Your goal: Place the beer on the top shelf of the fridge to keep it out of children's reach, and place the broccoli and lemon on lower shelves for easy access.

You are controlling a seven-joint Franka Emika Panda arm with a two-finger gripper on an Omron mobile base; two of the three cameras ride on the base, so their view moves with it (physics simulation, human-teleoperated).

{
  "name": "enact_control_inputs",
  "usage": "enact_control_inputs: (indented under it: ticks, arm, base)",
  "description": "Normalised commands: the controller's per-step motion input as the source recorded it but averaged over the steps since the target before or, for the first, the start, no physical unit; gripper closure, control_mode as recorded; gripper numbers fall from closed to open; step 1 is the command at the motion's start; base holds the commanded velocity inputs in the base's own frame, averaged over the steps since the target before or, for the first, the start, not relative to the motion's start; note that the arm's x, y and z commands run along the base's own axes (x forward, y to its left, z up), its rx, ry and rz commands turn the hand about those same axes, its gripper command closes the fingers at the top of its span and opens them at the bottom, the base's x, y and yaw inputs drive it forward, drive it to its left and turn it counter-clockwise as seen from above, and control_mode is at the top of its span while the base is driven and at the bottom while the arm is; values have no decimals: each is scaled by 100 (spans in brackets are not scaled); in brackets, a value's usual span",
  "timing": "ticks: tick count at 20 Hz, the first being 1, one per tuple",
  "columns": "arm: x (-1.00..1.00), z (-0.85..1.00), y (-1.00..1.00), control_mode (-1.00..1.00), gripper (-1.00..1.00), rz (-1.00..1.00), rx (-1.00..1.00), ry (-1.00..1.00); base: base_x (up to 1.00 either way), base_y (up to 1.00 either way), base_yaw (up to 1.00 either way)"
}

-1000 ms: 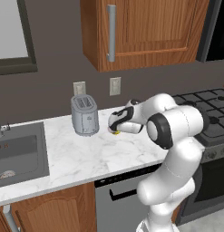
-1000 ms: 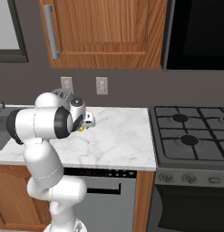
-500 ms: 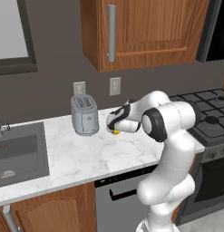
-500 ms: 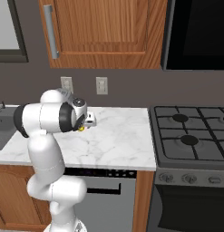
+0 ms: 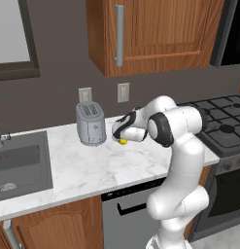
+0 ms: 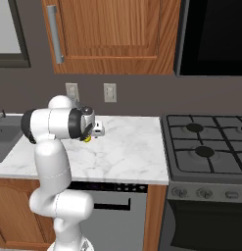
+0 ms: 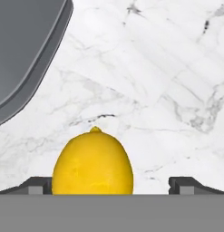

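A small bright yellow lemon lies on the white marble counter, just right of the toaster. My gripper hangs right over it, pointing down, and from the right base camera the lemon peeks out below the hand. Seen from the hand, the lemon sits between the two dark fingertips, nearer the left one, with a wide gap to the right one. The gripper is open and nothing is gripped. The beer, the broccoli and the fridge are out of view.
A grey toaster stands close to the left of the hand, its edge in the hand view. A sink lies further left, a gas stove to the right, and wooden cabinets hang overhead.
The hand has moved left and a little up, closer to the toaster and over the lemon. The jaws stayed open, and the lemon has not moved.
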Motion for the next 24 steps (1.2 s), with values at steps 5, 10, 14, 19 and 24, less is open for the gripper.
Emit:
enact_control_inputs:
  ticks: [5, 10, 14, 19, 24]
  arm:
    - [7, -12, 10, -100, -100, 0, 0, 1]
    - [0, -11, 6, -100, -100, 0, 0, 2]
    - [0, -17, 1, -100, -100, 0, 0, 4]
    - [0, -17, 0, -100, -100, 0, 0, 4]
    - [0, -13, 0, -100, 100, 0, 0, 2]
  base:
    - [0, 0, 0]
    - [0, 0, 0]
    - [0, 0, 0]
    - [0, 0, 0]
    - [0, 0, 0]
